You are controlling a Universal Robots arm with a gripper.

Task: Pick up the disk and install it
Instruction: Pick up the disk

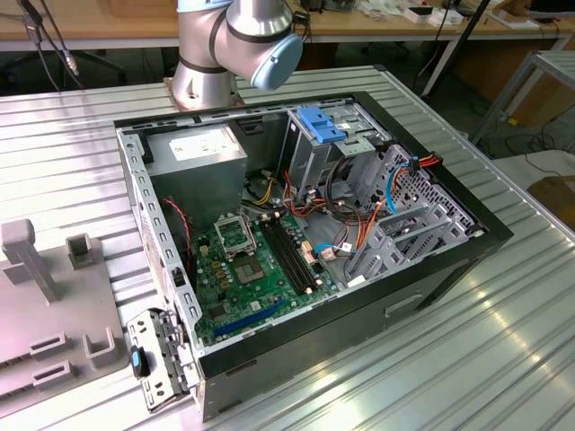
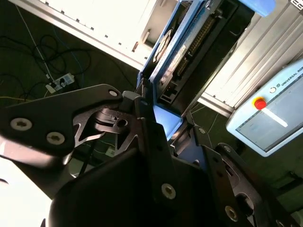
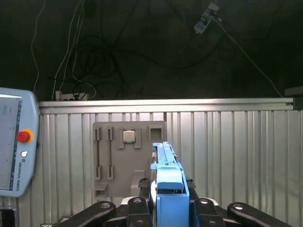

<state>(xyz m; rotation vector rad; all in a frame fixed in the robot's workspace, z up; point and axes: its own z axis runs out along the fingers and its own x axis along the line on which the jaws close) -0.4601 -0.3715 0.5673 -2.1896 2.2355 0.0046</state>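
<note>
One firm grip: the gripper (image 3: 168,210) was clamped on the disk (image 3: 165,172), its blue rail edge-on between the fingers (image 3: 142,213). The disk was held up off the ribbed table (image 3: 236,156), with the grey fixture plate (image 3: 106,156) beyond. The open computer case (image 1: 359,323) sat on the table, the arm's base (image 1: 202,81) at its far side.

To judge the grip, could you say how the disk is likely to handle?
Probably stiff: the disk stands straight out of the gripper without sagging. Its smooth blue plastic rails may slip if clamped lightly.
</note>
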